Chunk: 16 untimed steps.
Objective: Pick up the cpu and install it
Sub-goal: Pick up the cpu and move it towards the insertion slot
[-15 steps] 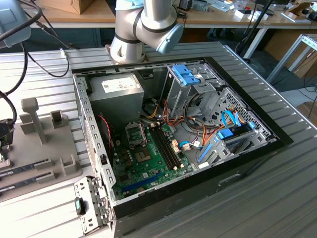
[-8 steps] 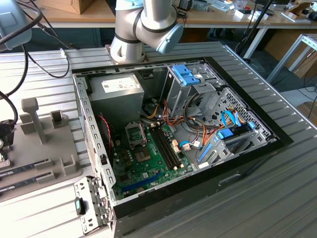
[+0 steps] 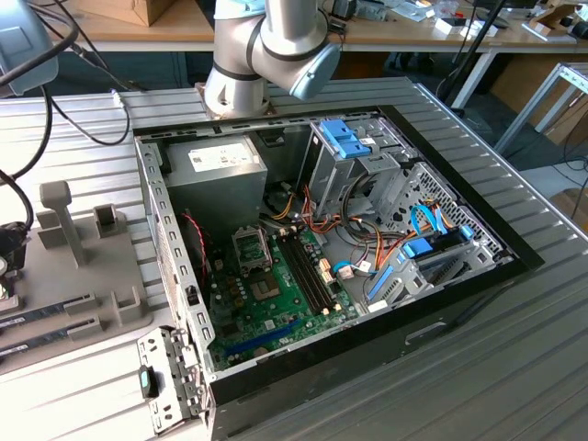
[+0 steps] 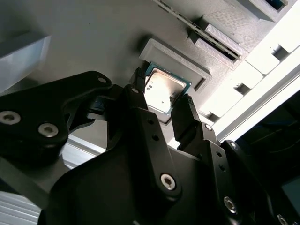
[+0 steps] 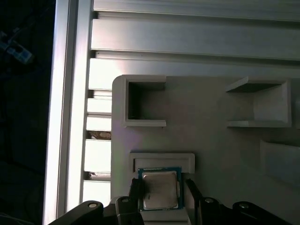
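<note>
The cpu [image 5: 160,189] is a small square chip with a silvery top and a green edge. It lies at a shallow grey holder [image 5: 162,158] on a light grey fixture plate. In both wrist views my gripper [image 5: 162,191] straddles it, one black finger [image 5: 135,191] on each side, close beside opposite edges. In the second wrist view the cpu [image 4: 163,89] gleams between the same fingers [image 4: 186,110], over its holder [image 4: 180,58]. In the exterior view the open computer case [image 3: 459,220] holds the green motherboard [image 3: 276,303] with its square socket [image 3: 250,246].
The arm's grey joints [image 3: 266,46] stand at the case's far edge. A grey fixture [image 3: 73,266] with memory sticks lies at the exterior view's left. Empty pockets [image 5: 145,103] sit beyond the holder. Cables and drive cages [image 3: 354,156] crowd the case.
</note>
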Available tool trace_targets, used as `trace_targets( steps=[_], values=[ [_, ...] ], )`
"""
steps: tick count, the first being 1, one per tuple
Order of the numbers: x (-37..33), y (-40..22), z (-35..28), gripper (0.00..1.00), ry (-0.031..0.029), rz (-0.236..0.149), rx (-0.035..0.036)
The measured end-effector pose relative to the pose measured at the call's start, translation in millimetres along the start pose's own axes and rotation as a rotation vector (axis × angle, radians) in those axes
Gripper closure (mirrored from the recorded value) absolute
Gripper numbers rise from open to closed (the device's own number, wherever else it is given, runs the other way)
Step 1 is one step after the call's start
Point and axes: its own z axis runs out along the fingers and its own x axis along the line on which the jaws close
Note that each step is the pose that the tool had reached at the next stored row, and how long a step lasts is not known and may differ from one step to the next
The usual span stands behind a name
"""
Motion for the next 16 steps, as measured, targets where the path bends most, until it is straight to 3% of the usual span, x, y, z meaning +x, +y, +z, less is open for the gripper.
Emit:
trace_targets(
  steps=[16],
  values=[
    [1.0, 0.1, 7.0, 0.51, 0.0017, -0.037, -0.0007]
  ],
)
